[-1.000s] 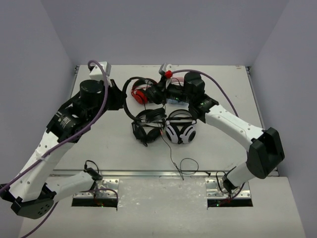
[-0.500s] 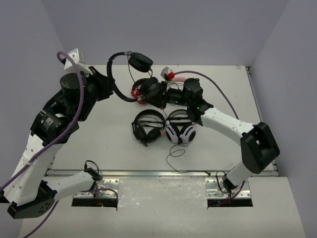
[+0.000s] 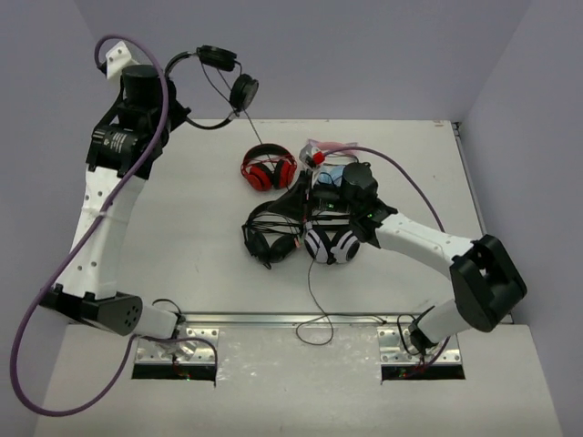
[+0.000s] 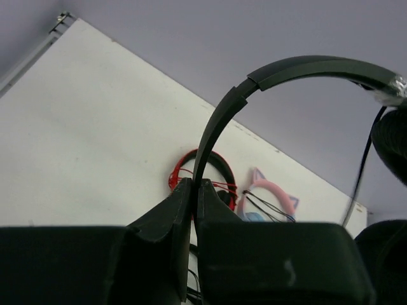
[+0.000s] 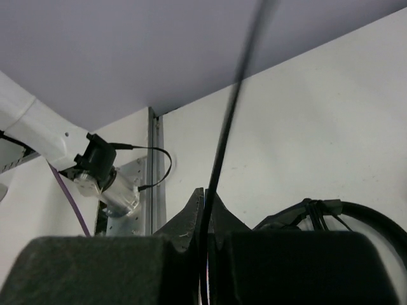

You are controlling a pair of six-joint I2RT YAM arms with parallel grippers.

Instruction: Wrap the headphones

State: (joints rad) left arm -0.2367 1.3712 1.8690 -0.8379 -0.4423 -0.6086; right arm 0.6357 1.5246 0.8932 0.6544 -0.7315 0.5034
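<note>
The headphones (image 3: 244,92), small and all black with a thin headband, hang in the air above the table's far left. My left gripper (image 3: 185,118) is raised high and shut on their headband (image 4: 286,67); in the left wrist view the band rises from between the closed fingertips of that gripper (image 4: 194,185). Their thin black cable (image 3: 273,146) runs down from a cup to my right gripper (image 3: 304,195), which is well above the table's middle. The right gripper (image 5: 206,194) is shut on the cable (image 5: 232,108). The cable's tail (image 3: 311,282) trails to the near edge.
A red-and-black pair (image 3: 267,168) lies at the back centre. A bigger black over-ear pair (image 3: 271,232) and a white pair (image 3: 332,242) lie side by side under the right gripper. A pink cat-ear pair (image 3: 326,147) lies behind the right wrist.
My left arm has lifted the headphones up and to the far left. My right gripper has moved nearer, from the red pair to above the black and white pairs, with the cable now stretched between the grippers.
</note>
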